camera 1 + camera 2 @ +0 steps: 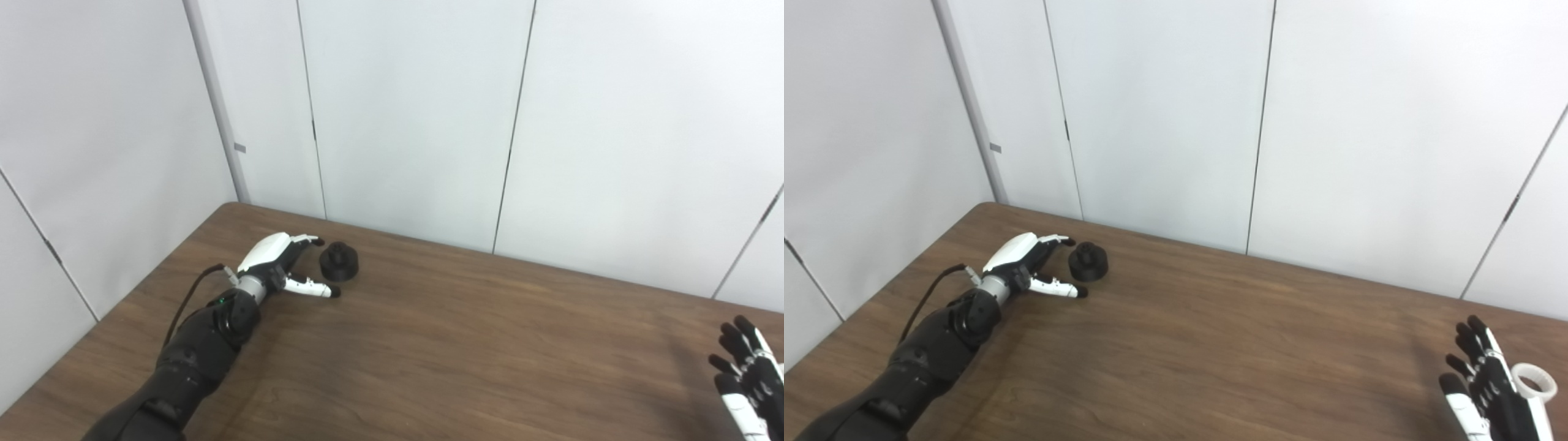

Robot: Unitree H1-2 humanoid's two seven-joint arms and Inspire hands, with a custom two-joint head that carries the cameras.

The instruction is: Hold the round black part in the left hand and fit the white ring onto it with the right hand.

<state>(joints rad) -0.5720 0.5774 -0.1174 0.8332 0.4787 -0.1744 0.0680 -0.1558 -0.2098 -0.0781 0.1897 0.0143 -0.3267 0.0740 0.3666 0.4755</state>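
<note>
Across the brown wood-grain table point(465, 343) your two arms sit far apart. Your left hand point(278, 263) lies at the far left, fingers and thumb spread wide and grasping nothing, with the round black stepped part point(339, 261) on the table between them, just beside the fingertips. Close too fast and I reckon you nudge it away rather than trap it. Your right hand point(1488, 386) sits at the bottom right edge, fingers splayed, the small white plastic ring point(1534, 380) just behind it; it isn't gripping the ring.
</note>
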